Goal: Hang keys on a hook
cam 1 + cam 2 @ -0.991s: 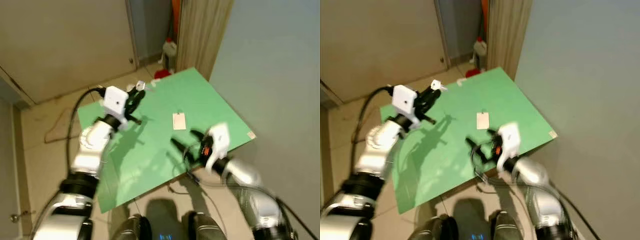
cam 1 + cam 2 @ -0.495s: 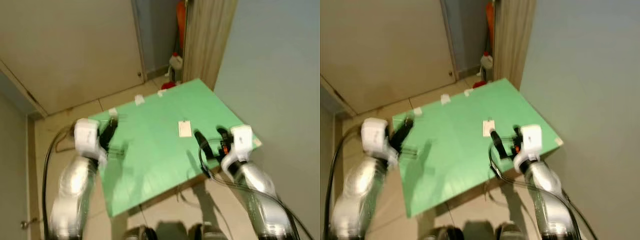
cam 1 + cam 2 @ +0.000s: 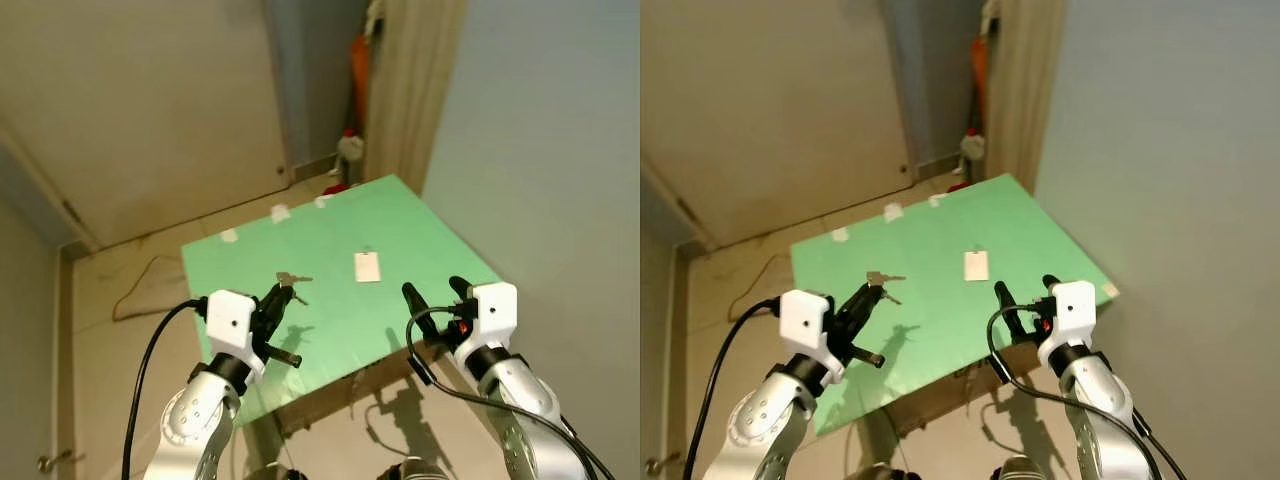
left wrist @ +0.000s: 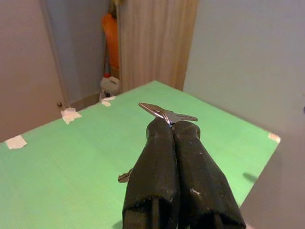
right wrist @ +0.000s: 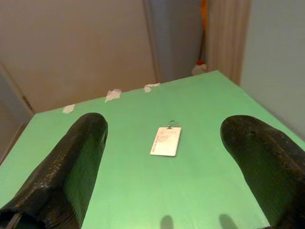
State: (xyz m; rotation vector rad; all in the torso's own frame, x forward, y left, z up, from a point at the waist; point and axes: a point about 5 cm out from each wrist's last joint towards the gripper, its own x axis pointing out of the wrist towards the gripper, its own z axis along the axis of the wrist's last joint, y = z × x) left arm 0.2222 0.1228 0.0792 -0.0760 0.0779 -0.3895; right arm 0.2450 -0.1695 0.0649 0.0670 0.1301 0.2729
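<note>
Since half a second earlier the left tool (image 3: 284, 296) swung in over the green desk (image 3: 420, 235), pinching the keys (image 4: 167, 113). Right tool (image 3: 432, 298) hovered, fingers apart. Carry step; next needed the hook (white plate (image 5: 166, 140), probably).

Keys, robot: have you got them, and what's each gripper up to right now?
Left gripper shut on keys, held over green board. Right gripper open, empty, facing white hook plate on board. Nothing in the way.
</note>
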